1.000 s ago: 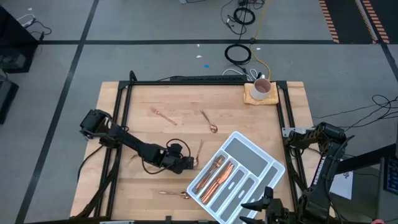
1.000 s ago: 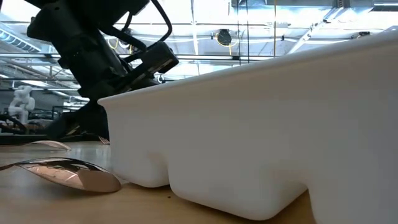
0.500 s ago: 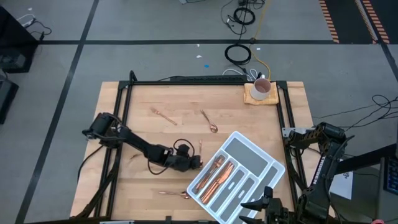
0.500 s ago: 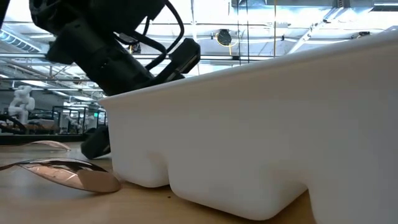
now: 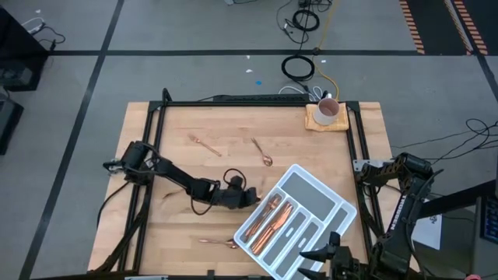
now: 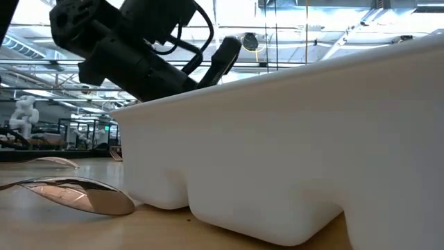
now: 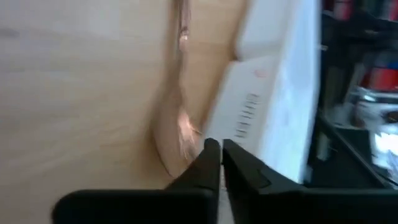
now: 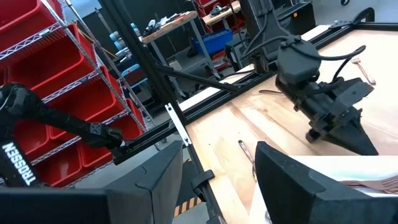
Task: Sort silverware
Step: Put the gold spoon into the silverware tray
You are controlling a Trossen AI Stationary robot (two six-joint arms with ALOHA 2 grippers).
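Note:
The white divided tray [image 5: 307,214] lies askew at the table's near right, with several copper pieces of silverware [image 5: 268,222] in its left compartments. Loose pieces rest flat on the wood: a fork [image 5: 204,144], a spoon [image 5: 262,152] and another spoon [image 5: 218,243] near the front edge. My left gripper [image 5: 250,196] is low at the tray's left wall, its fingers shut [image 7: 219,152] right beside the bowl of a copper spoon [image 7: 177,130] lying on the table. My right gripper [image 8: 217,186] stands open at the tray's near corner [image 5: 331,250], with nothing between its fingers. My left gripper has its shut fingertips [image 7: 210,149] right at the edge of the spoon's bowl [image 7: 186,140], which lies on the wood with its handle pointing away along the tray wall. Whether the fingers touch the bowl or have any of it between them, I cannot tell.
A white mug [image 5: 327,110] stands on a wooden coaster at the far right corner. A black frame [image 5: 233,101] runs around the table top. In the low view the tray wall [image 6: 277,139] fills most of the picture, with a spoon [image 6: 76,193] in front.
My left gripper has moved toward the table's right edge and slightly toward the far edge, up to the tray's left wall and over the loose piece lying there. The right arm and the tray have kept still.

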